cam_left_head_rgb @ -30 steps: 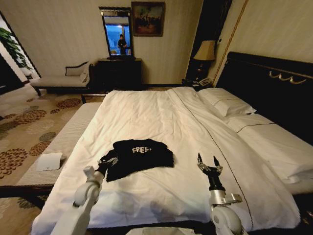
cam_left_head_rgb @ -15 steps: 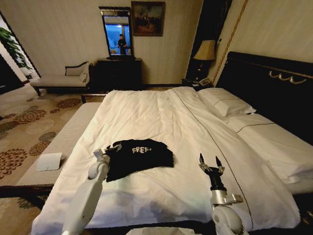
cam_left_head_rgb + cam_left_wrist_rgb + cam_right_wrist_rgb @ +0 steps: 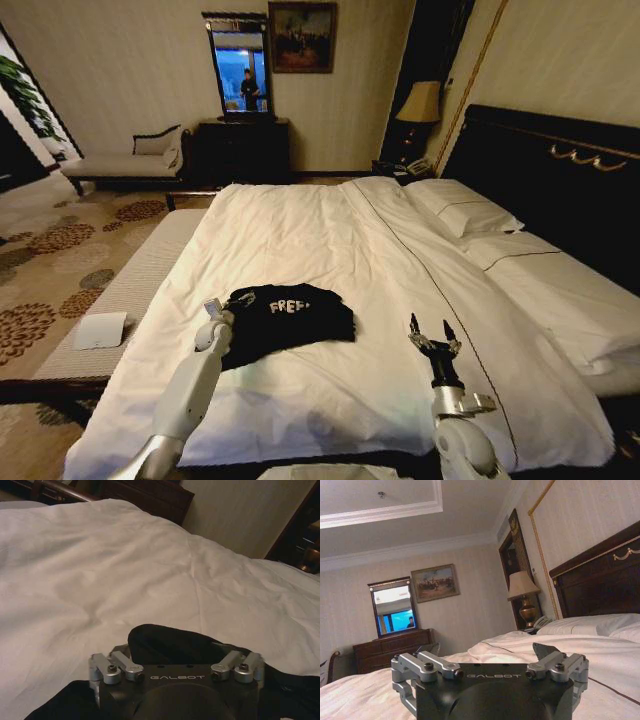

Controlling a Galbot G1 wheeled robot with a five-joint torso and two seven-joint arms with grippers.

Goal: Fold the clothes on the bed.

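The clothes are one black T-shirt (image 3: 292,318) with white lettering, lying in a compact bundle near the foot of the bed (image 3: 330,230). My left gripper (image 3: 238,299) is at the shirt's far left corner. In the left wrist view a hump of the black T-shirt (image 3: 175,642) bulges up between the jaws, which are still almost fully open. My right gripper (image 3: 432,331) hovers open above the white duvet to the right of the shirt, its fingers pointing up with nothing between them.
White pillows (image 3: 470,212) lie against the dark headboard (image 3: 560,170) on the right. A padded bench (image 3: 120,290) runs along the bed's left side with a white box (image 3: 100,330) on it. A dresser (image 3: 243,150), a chaise (image 3: 125,160) and a lamp (image 3: 420,105) stand at the back.
My left gripper has moved from the shirt's left side forward to its far left corner, with the arm stretching out. The right gripper has sunk slightly toward me.
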